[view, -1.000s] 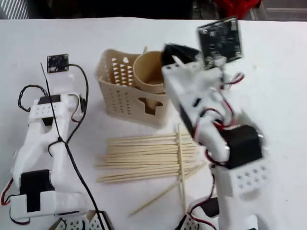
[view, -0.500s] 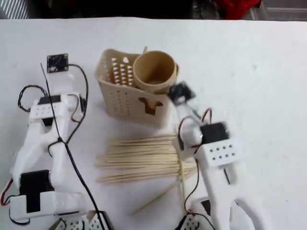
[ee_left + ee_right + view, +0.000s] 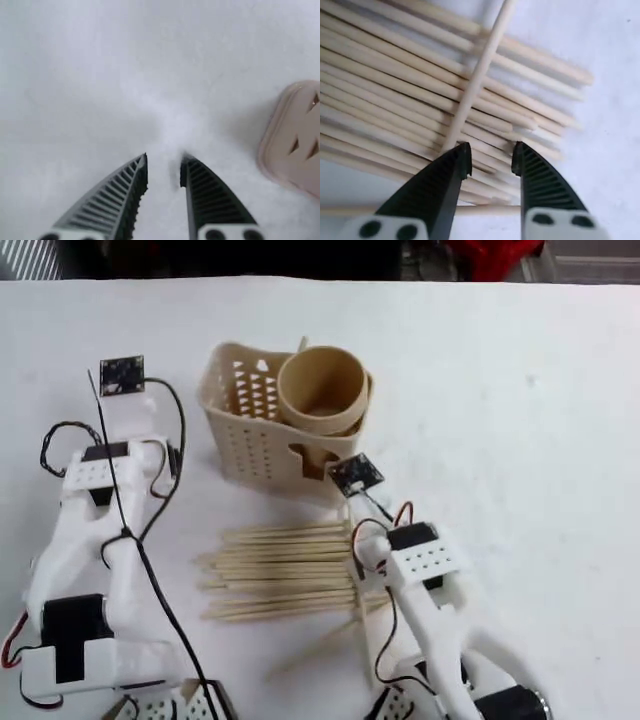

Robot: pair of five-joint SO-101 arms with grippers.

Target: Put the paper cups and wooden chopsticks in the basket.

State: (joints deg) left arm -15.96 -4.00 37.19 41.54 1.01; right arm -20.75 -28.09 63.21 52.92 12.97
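Wooden chopsticks are lying in a loose sheaf on the white table, just in front of the basket. From the high view we are also seeing the paper cups, nested and standing inside that basket.

The right wrist view is giving us what the arm is covering from overhead. The right gripper is hanging just over the tapered ends of the sticks, its jaws a narrow gap apart and gripping nothing. One stick is lying crosswise on the rest.

The left wrist view is showing us the left gripper above bare table, jaws likewise narrowly parted and empty, with a corner of the basket near.

The right arm is folding low, wrist tipping down at the sheaf's end. The left arm is lying bent beside the basket, apart from the sticks.
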